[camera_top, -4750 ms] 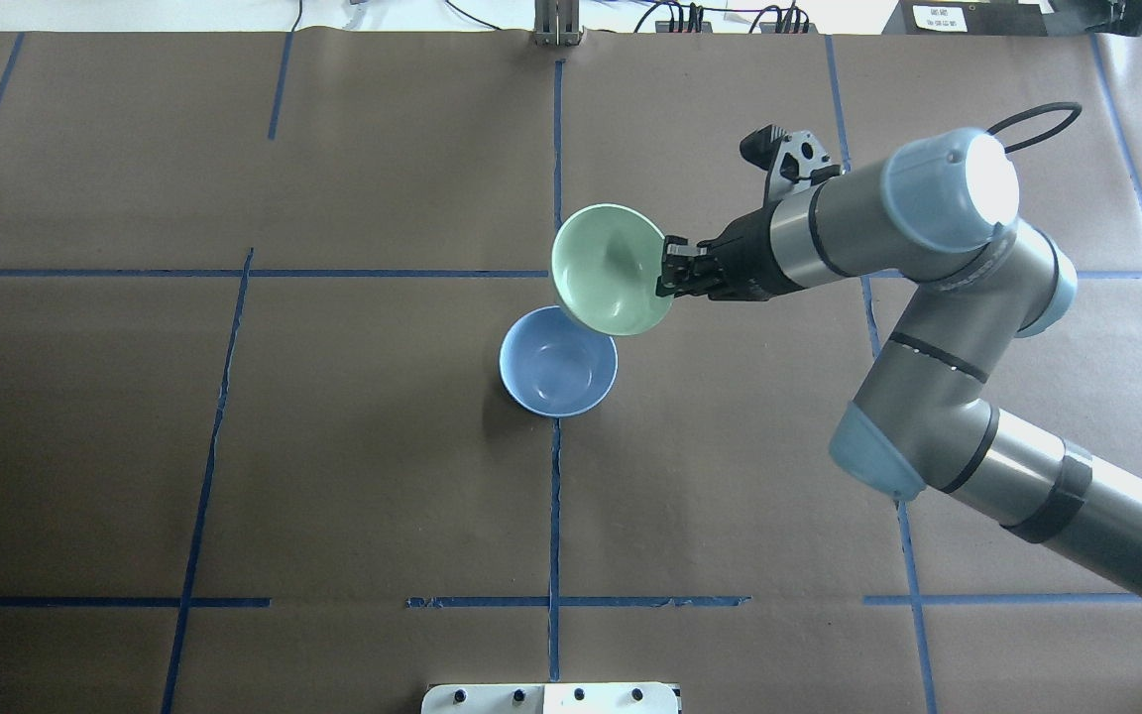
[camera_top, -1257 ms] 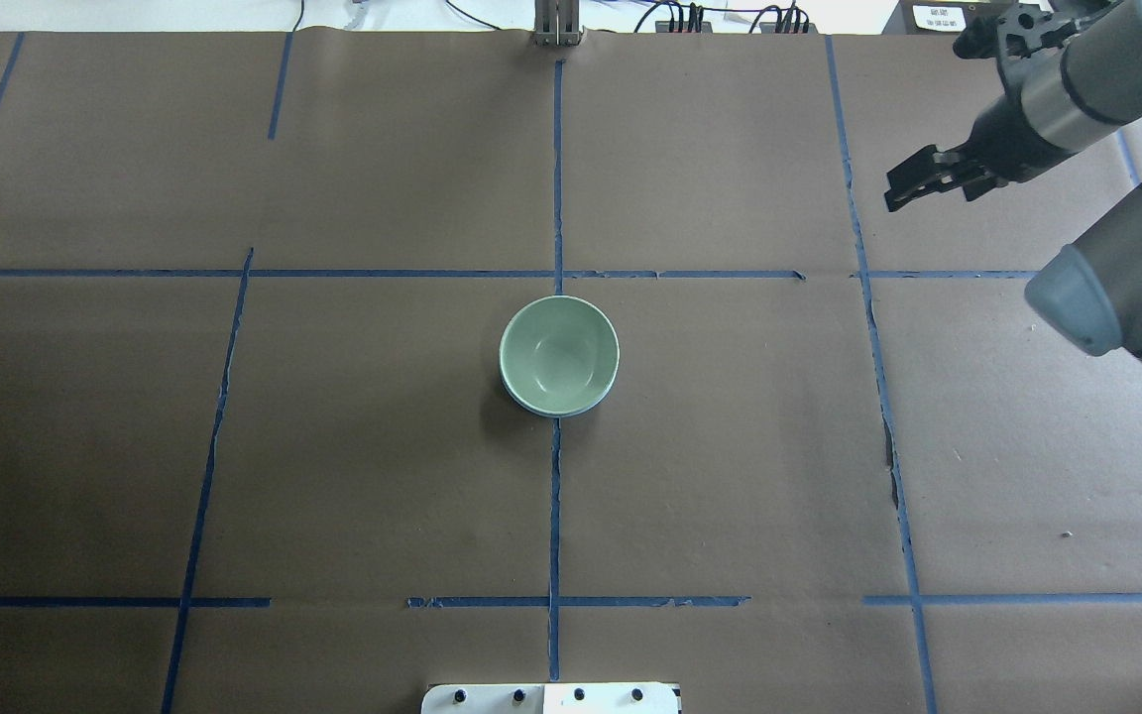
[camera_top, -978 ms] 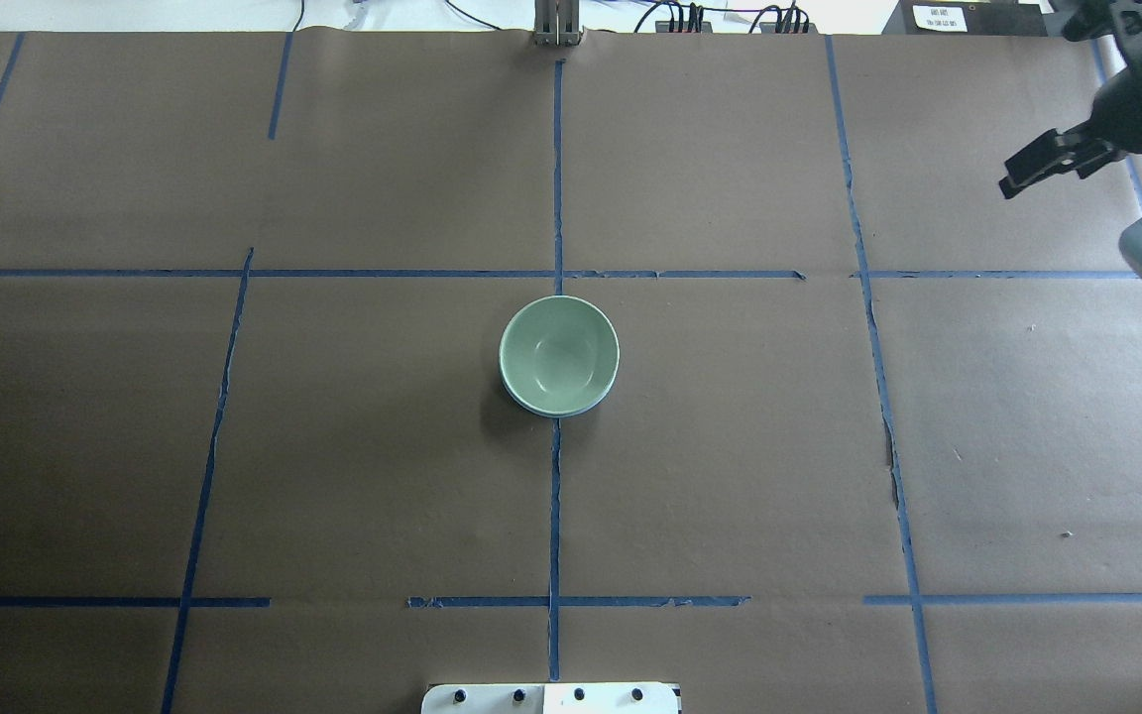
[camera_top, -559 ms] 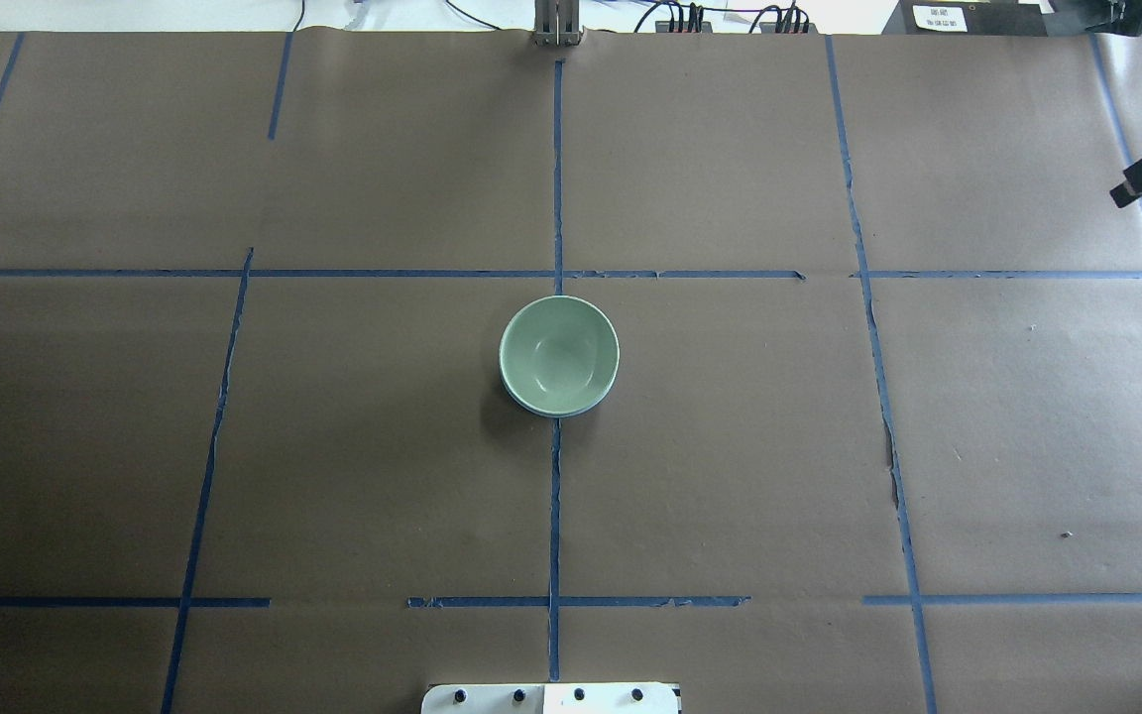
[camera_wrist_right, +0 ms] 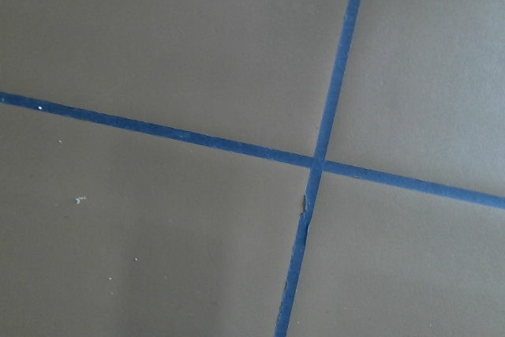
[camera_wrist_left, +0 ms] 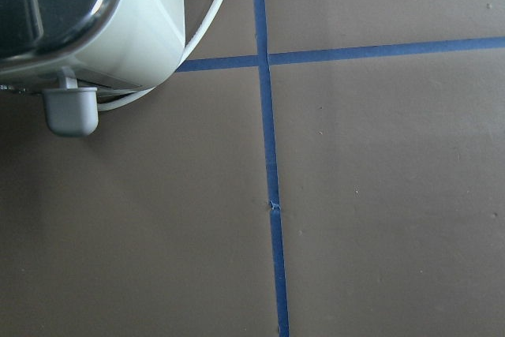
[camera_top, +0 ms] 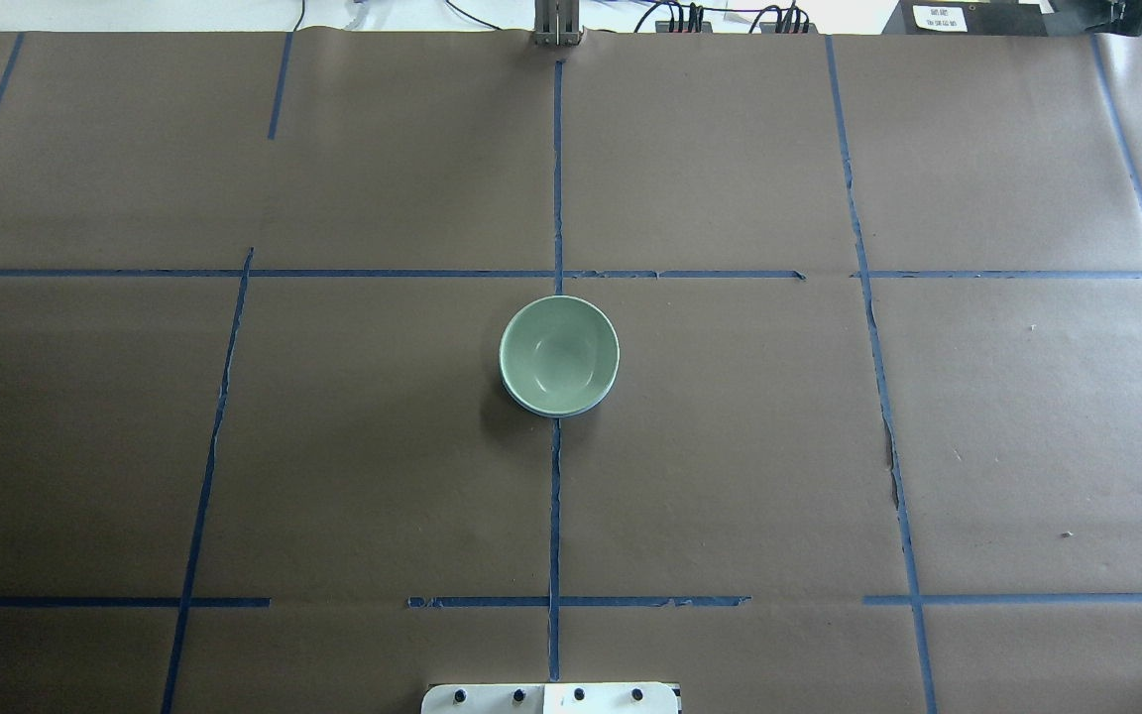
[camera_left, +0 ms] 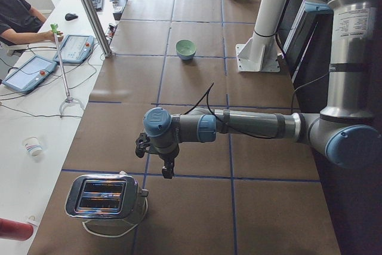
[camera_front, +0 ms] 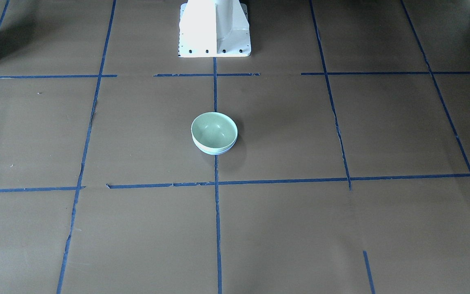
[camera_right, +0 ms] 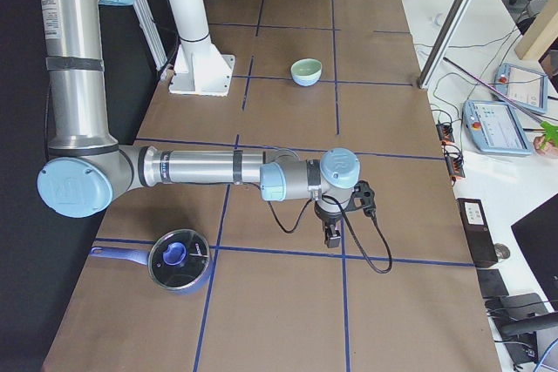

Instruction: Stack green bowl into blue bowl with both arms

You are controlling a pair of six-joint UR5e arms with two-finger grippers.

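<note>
The green bowl sits nested upright inside the blue bowl at the table's middle. Only a thin blue rim shows under it, also in the front-facing view. Neither arm is in the overhead or front-facing view. In the exterior left view my left gripper points down over the table's end, far from the bowls, next to a toaster. In the exterior right view my right gripper points down over the other end. I cannot tell whether either gripper is open. No fingers show in the wrist views.
A silver toaster stands at the left end, also in the left wrist view. A blue pot with a lid stands at the right end. The white pedestal is behind the bowls. An operator sits at a side desk.
The right arm held the green bowl tilted above the blue bowl; the green bowl now rests in it. The right arm has drawn back rightwards out of the overhead view.
</note>
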